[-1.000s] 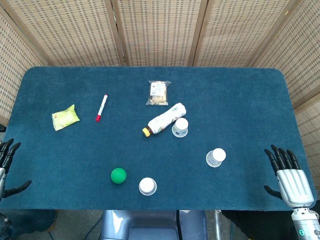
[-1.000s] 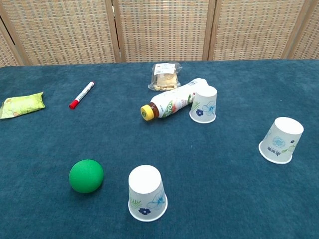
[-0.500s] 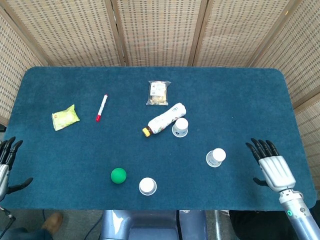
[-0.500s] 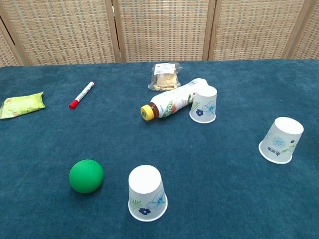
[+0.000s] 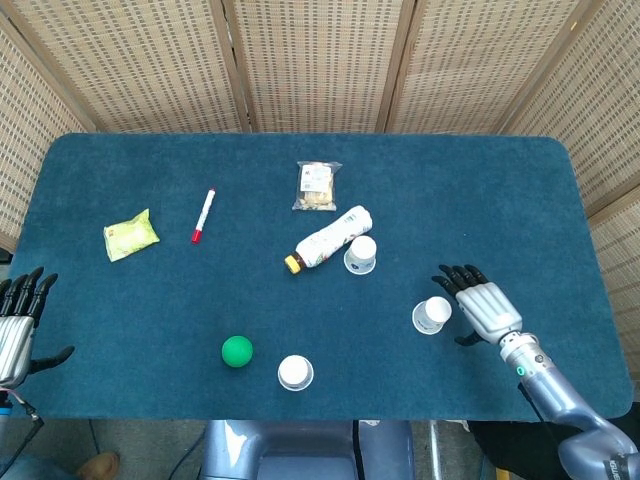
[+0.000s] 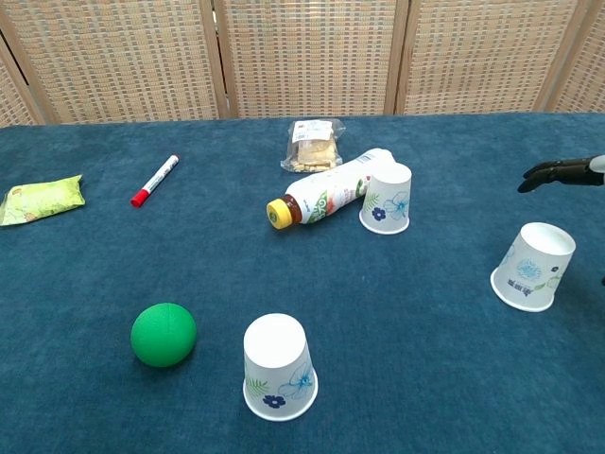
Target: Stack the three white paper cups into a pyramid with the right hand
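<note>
Showing flower prints (lettering unreadable): cups

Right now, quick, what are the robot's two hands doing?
Left hand: open, holding nothing, at the table's edge.
Right hand: open, fingers spread, beside a paper cup, not holding it.

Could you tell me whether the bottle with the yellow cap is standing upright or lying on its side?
Lying on its side: the bottle stretches flat across the table, its yellow cap pointing sideways.

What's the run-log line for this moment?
stage: reach, no stacking yet | right hand: open, beside right cup, not touching | left hand: open, idle at table edge | cups: three apart, upside down
</note>
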Robot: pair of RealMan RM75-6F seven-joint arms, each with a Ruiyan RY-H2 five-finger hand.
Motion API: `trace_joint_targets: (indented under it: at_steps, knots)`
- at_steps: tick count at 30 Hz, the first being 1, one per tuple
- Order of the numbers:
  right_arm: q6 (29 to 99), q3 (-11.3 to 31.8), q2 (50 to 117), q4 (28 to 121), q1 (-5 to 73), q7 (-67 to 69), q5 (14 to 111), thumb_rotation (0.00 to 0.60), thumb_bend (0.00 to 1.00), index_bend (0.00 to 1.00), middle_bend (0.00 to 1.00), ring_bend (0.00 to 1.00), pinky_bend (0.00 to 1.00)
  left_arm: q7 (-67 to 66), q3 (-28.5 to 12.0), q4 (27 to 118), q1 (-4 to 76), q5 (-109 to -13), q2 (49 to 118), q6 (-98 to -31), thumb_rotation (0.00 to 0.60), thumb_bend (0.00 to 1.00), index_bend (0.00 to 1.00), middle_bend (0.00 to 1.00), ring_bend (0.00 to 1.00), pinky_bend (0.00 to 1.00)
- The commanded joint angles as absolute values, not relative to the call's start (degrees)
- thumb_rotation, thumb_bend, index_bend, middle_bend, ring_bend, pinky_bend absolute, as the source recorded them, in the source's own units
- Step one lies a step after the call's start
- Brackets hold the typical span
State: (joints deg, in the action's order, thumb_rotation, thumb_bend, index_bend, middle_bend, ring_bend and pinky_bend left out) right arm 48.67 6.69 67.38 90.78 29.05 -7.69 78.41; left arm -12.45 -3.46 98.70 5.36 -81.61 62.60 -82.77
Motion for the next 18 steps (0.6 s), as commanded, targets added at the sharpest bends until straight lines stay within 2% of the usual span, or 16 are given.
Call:
trace_joint_targets:
  at_steps: [1,2,9,12,18]
  knots:
    - [47.1,6.9,69.0,88.6,30.4,-9.3,76.8,0.6,0.12,0.16,0.16,0.12,0.22,-12.2,-3.6,98.6,5.5,-81.4,62.7,-82.7,0.6,0.0,0.0,0.0,0.0,0.0]
    - [46.5,6.9,69.3,88.1,30.9,-9.6,76.2,0.6,0.14,0.19,0.2,0.17,0.3,-12.0,-3.7,98.4,5.5,-81.3,62.7,-82.6,0.6,0.0,0.0,0.0,0.0,0.0]
    - [44.8,6.4,70.7,86.1,33.1,-10.8,75.2,0.6,0.28,0.47,0.48,0.45,0.58,-11.7,-3.7,98.2,5.9,-80.7,62.6,-82.0,0.6,0.0,0.0,0.0,0.0,0.0]
    - [44.7,6.2,70.7,86.3,33.6,-11.0,75.4,0.6,0.33,0.52,0.52,0.49,0.63,-11.5,-3.7,98.1,5.9,-80.5,62.6,-82.0,0.6,0.0,0.0,0.0,0.0,0.0]
    - [47.3,4.8,67.8,91.6,34.2,-9.5,82.0,0.6,0.36,0.53,0.53,0.5,0.64,-11.4,-3.7,98.2,6.3,-80.0,62.4,-81.2,0.6,0.0,0.0,0.0,0.0,0.0]
